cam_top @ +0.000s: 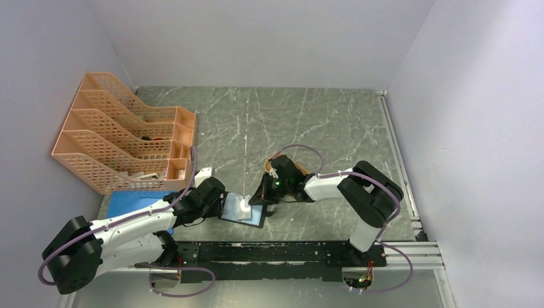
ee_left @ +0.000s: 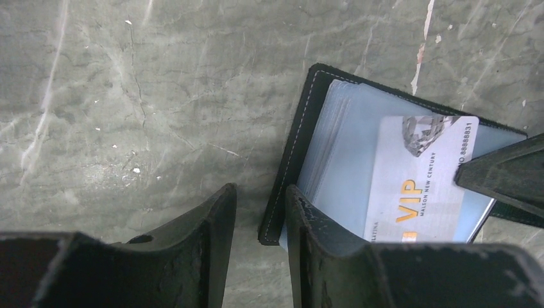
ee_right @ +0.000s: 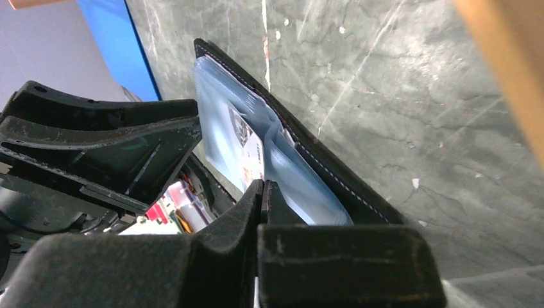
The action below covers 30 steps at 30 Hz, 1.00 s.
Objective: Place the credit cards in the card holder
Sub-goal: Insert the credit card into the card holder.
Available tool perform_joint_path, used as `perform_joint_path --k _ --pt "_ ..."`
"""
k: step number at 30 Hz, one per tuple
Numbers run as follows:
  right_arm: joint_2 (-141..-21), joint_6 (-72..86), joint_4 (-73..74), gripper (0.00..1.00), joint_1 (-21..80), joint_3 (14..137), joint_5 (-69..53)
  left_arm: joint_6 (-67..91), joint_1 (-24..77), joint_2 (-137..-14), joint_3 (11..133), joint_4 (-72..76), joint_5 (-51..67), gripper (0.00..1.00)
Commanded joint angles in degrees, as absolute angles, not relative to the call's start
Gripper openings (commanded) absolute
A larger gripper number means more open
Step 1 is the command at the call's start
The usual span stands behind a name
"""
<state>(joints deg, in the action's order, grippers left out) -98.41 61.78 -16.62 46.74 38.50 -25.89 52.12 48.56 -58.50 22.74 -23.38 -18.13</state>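
The card holder (cam_top: pixel 256 218) lies open on the table between the two arms, black with shiny bluish pockets (ee_left: pixel 346 147). A white credit card (ee_left: pixel 417 179) printed "VIP" rests tilted on those pockets. My right gripper (ee_right: pixel 263 186) is shut on this card's edge (ee_right: pixel 251 151), and its dark fingers (ee_left: pixel 507 170) show at the card's right side. My left gripper (ee_left: pixel 260 192) is open and straddles the holder's stitched left edge (ee_left: pixel 301 128): one finger stands over the pockets, the other over the table. In the top view the card (cam_top: pixel 244 206) stands between both grippers.
An orange mesh file rack (cam_top: pixel 122 138) stands at the left back. A flat blue pad (cam_top: pixel 128 202) lies just in front of it, beside the left arm. Metal rails (cam_top: pixel 398 154) run along the table's right side and near edge.
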Motion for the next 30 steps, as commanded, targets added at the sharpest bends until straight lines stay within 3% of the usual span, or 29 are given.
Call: perform_joint_path --k 1,14,30 --pt "-99.2 62.93 -16.15 0.0 48.68 39.88 -24.27 53.83 48.52 -58.83 19.93 -21.6 -12.71 0.4" --pt "-93.28 67.05 -12.97 0.0 48.3 35.18 -14.64 54.23 48.51 -56.6 19.17 -23.3 -13.05 0.39" --pt "-93.21 65.81 -13.01 0.0 48.53 35.26 -13.99 54.62 48.5 -57.57 18.64 -21.12 -10.97 0.38"
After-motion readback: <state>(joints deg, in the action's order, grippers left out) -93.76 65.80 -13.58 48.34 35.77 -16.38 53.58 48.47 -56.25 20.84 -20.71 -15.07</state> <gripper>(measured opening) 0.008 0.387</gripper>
